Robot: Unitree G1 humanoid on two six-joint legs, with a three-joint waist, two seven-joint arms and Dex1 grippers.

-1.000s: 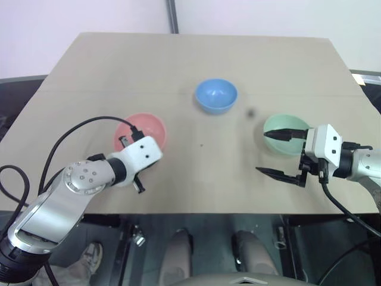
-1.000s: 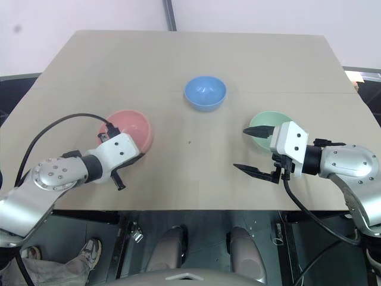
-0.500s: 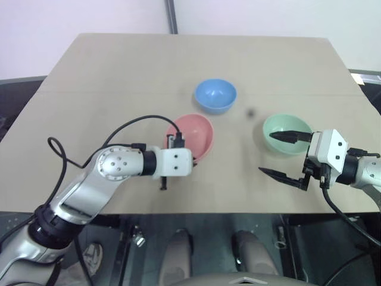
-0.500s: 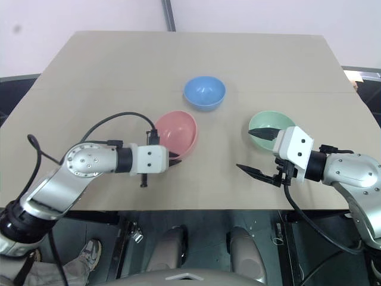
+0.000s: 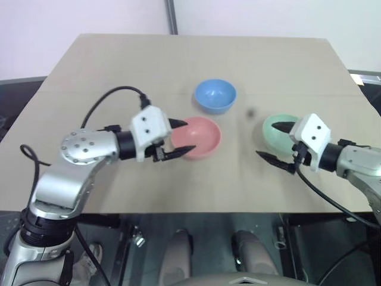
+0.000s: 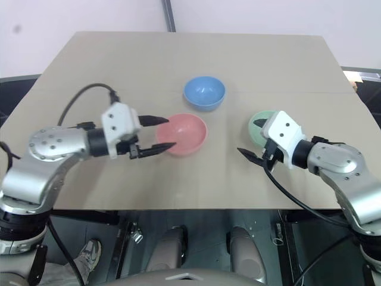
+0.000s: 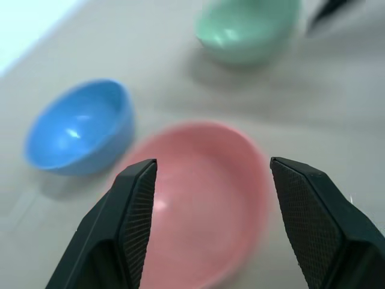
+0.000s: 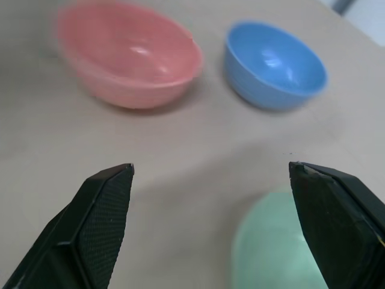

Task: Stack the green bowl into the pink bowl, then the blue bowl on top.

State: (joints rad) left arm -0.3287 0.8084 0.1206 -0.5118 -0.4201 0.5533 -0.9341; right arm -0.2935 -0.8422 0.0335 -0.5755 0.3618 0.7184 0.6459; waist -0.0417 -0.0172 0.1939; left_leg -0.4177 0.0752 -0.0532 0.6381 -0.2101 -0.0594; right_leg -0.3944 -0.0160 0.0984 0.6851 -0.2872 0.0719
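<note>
The pink bowl point(image 5: 201, 136) sits upright near the middle of the table, with the blue bowl point(image 5: 215, 95) just behind it and the green bowl point(image 5: 275, 132) to the right. My left gripper point(image 5: 189, 136) is open at the pink bowl's left side, one finger on each side of its rim and nothing gripped. The left wrist view shows the pink bowl point(image 7: 198, 192) between the spread fingers. My right gripper point(image 5: 266, 140) is open at the green bowl's near left edge, its upper finger over the rim. In the right wrist view the green bowl point(image 8: 277, 241) lies close below.
The tan table point(image 5: 119, 65) holds the three bowls and nothing else. A small dark spot point(image 5: 250, 112) marks the surface between the blue and green bowls. Bare table lies to the left, at the back and along the front edge.
My left gripper carried the pink bowl from the table's left to the middle, set it down and opened. My right gripper edged closer to the green bowl, staying open.
</note>
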